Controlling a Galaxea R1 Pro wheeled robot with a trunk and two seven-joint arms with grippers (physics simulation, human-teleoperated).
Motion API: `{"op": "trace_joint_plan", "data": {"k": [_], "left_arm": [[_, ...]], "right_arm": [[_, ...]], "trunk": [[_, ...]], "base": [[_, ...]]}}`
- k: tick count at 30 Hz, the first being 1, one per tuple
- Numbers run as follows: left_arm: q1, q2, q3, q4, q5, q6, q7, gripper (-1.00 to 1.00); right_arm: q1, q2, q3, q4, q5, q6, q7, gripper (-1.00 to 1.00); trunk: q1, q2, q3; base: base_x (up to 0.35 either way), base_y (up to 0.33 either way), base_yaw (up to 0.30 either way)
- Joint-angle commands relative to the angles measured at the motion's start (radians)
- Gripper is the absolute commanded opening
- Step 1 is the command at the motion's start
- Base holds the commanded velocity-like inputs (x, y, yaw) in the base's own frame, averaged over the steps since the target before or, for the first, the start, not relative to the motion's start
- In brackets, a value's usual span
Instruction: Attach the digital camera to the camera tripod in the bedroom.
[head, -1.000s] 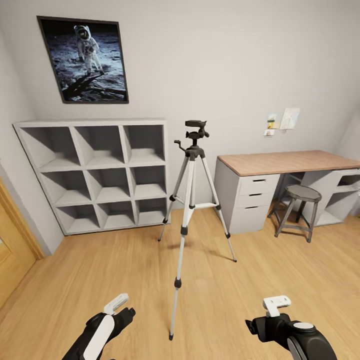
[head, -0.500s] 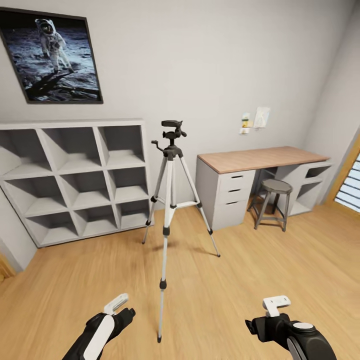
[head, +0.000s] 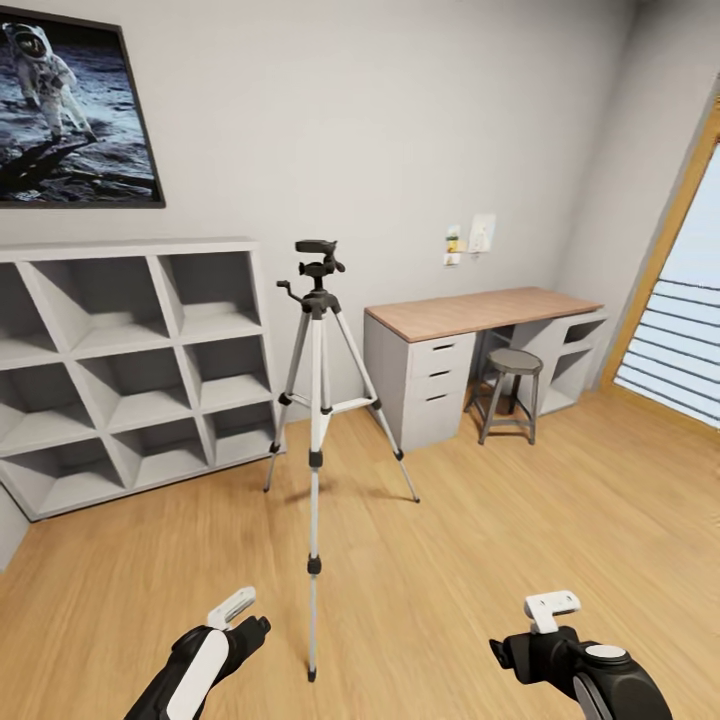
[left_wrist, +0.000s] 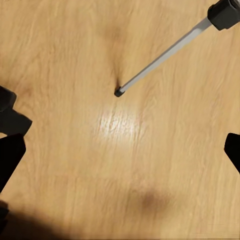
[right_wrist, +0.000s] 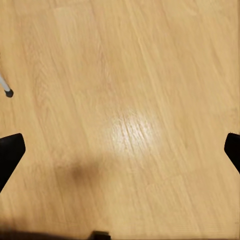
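The camera tripod (head: 318, 400) stands upright on the wood-plank floor in the middle of the bedroom, its black head (head: 316, 262) bare on top. Its nearest leg ends at a foot (head: 311, 675) between my two arms. That leg (left_wrist: 160, 60) also crosses the left wrist view, and a foot tip (right_wrist: 7, 92) shows in the right wrist view. My left gripper (head: 240, 615) and right gripper (head: 530, 625) hang low over the floor, both open and holding nothing, fingers spread wide (left_wrist: 10, 150) (right_wrist: 232, 150). The digital camera is out of view.
White cube shelving (head: 130, 370) lines the back wall under a framed astronaut picture (head: 60, 110). A grey desk with a wood top (head: 480, 310) and a grey stool (head: 512, 390) stand at the back right. A slatted window (head: 670, 340) is at the far right.
The whole view has swung to the right, so shelving, tripod and desk sit further left in the picture and the window has come in. Both arms keep their pose.
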Motion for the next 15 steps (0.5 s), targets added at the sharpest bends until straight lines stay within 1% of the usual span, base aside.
{"op": "trace_joint_plan", "data": {"k": [1, 8, 11, 12, 15], "left_arm": [[0.0, 0.0, -0.002, -0.002, 0.011, 0.002, 0.011, 1.0], [-0.001, 0.0, 0.008, -0.002, 0.013, 0.002, 0.014, 1.0], [-0.002, -0.001, 0.012, -0.003, 0.015, 0.005, 0.016, 1.0], [-0.002, -0.001, 0.012, -0.003, 0.015, 0.005, 0.016, 1.0], [-0.006, -0.005, 0.037, -0.011, 0.028, 0.022, 0.03, 1.0]], "right_arm": [[-0.001, -0.001, 0.001, -0.001, 0.001, 0.004, 0.003, 1.0], [-0.009, 0.003, 0.003, -0.001, 0.001, 0.001, 0.004, 1.0], [-0.019, 0.015, 0.003, -0.001, 0.001, 0.0, 0.003, 1.0], [-0.019, 0.015, 0.003, -0.001, 0.001, 0.0, 0.003, 1.0], [-0.03, 0.033, 0.004, -0.001, 0.001, 0.001, 0.003, 1.0]], "trunk": [[0.0, -0.001, -0.001], [0.0, -0.001, -0.001], [0.0, -0.001, -0.001], [0.0, -0.001, -0.001], [0.0, -0.001, -0.001]], "base": [[-0.019, 0.042, -0.07], [-0.008, 0.017, -0.029], [-0.003, 0.006, -0.01], [-0.002, 0.005, -0.008], [-0.001, 0.003, -0.005]]}}
